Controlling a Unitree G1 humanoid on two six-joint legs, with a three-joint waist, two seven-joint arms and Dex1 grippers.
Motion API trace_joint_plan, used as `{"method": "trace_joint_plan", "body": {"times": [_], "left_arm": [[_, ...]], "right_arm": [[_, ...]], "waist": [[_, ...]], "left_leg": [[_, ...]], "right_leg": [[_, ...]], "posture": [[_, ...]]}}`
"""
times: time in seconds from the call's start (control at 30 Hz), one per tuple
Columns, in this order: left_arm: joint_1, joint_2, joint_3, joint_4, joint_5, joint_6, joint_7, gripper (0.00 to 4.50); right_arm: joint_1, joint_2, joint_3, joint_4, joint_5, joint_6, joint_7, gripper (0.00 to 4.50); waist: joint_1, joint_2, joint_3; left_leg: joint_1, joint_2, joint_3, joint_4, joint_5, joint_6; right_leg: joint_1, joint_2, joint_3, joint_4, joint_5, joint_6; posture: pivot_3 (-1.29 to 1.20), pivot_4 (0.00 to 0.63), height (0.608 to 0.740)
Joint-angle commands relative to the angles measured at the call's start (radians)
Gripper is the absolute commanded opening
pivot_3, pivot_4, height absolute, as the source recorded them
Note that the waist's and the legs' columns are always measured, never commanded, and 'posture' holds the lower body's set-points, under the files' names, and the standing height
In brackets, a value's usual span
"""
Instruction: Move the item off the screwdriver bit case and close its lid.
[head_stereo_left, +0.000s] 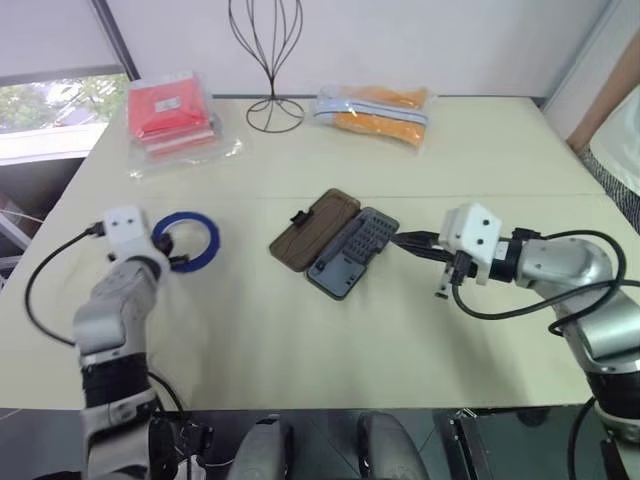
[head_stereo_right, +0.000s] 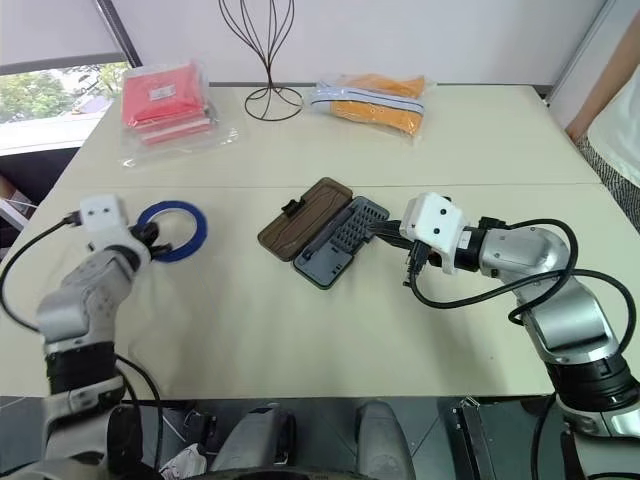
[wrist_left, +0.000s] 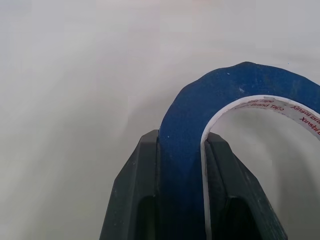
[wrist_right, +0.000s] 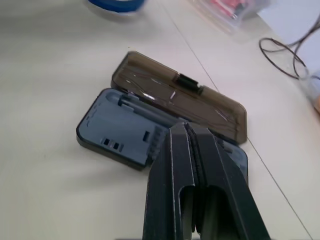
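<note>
tape (head_stereo_left: 192, 240): matt blue, white paper-like core
lid (head_stereo_left: 314, 229): glossy translucent brown plastic
case tray (head_stereo_left: 353, 253): matt grey-blue plastic
table (head_stereo_left: 400, 180): smooth, matt

The screwdriver bit case (head_stereo_left: 350, 252) sits mid-table (head_stereo_left: 300, 340), the lid (head_stereo_left: 314, 229) lying open on its left. Well left of the case: the tape ring (head_stereo_left: 190, 241). Behind the case stands the wire stand (head_stereo_left: 270, 60), one packet (head_stereo_left: 172, 112) far back-left, another packet (head_stereo_left: 375, 113) back-right.

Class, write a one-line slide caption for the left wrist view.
Left gripper shut on a flat ring of blue tape with a white inner core, above the pale table.
</note>
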Motion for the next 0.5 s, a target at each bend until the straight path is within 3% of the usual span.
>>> {"method": "trace_joint_plan", "body": {"times": [0.03, 0.3, 0.5], "left_arm": [[0.039, -0.002, 0.074, -0.079, 0.017, -0.019, 0.069, 0.51], [0.112, -0.031, 0.150, -0.031, 0.026, -0.062, 0.153, 0.51], [0.139, -0.030, 0.147, 0.012, 0.025, -0.109, 0.153, 3.46]], "right_arm": [[-0.027, 0.006, -0.004, 0.008, -0.008, -0.031, 0.015, 0.00], [-0.043, 0.014, 0.004, 0.027, -0.018, -0.044, 0.036, 0.00], [-0.038, 0.014, -0.002, 0.018, -0.022, -0.039, 0.037, 0.00]], "waist": [[0.006, 0.000, 0.000], [0.017, -0.001, 0.000], [0.016, 0.000, 0.000]], "left_leg": [[0.000, 0.000, 0.000, 0.000, 0.000, 0.000], [0.000, 0.000, 0.000, 0.000, 0.000, 0.000], [0.001, 0.000, 0.001, 0.000, 0.000, 0.000]], "right_leg": [[0.000, 0.000, 0.000, 0.000, 0.000, 0.000], [0.000, 0.000, 0.000, 0.000, 0.000, 0.000], [0.000, 0.000, 0.000, 0.000, 0.000, 0.000]], "posture": [[0.00, 0.150, 0.740], [0.00, 0.150, 0.740], [0.00, 0.150, 0.740]]}}
